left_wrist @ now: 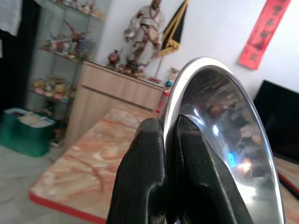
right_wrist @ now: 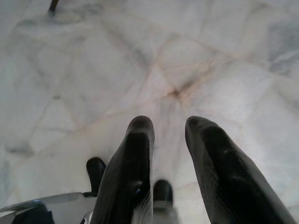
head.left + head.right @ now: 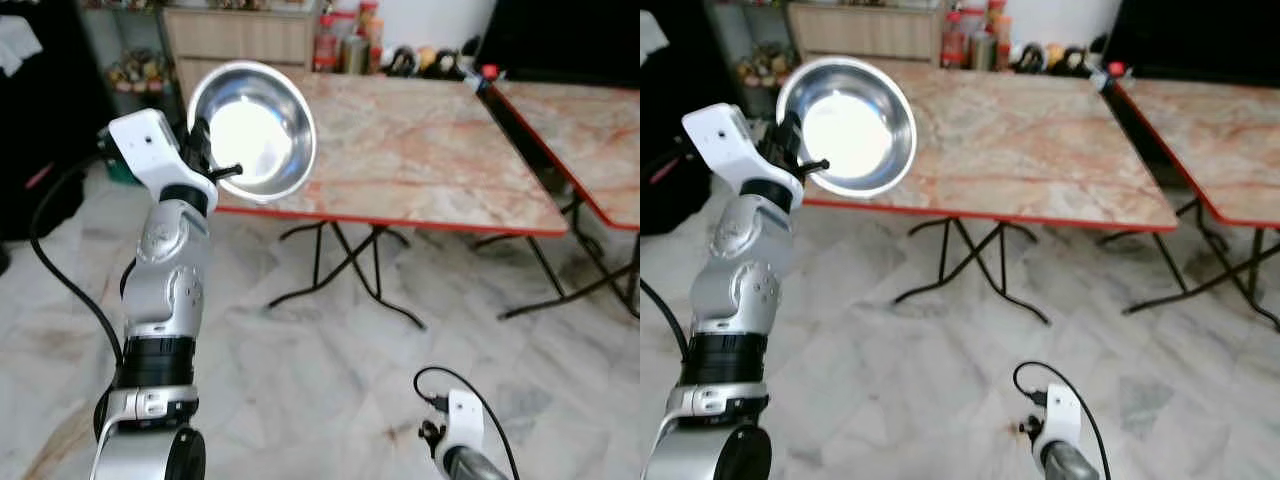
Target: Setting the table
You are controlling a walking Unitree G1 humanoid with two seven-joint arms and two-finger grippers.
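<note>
A shiny steel bowl (image 3: 255, 130) is held up in the air, tilted on edge, in front of the near left corner of a marble-patterned table (image 3: 420, 150) with a red rim. My left gripper (image 3: 205, 160) is shut on the bowl's rim (image 1: 170, 112), with one black finger on each side of it. My right gripper (image 2: 168, 135) hangs low at my side over the pale marble floor, its fingers slightly apart with nothing between them.
A second red-rimmed table (image 3: 590, 120) stands close to the right of the first. Bottles and jars (image 3: 345, 45) line the table's far edge. A wooden cabinet (image 3: 240, 40) and shelves stand behind. Black folding legs (image 3: 345, 265) cross under the table.
</note>
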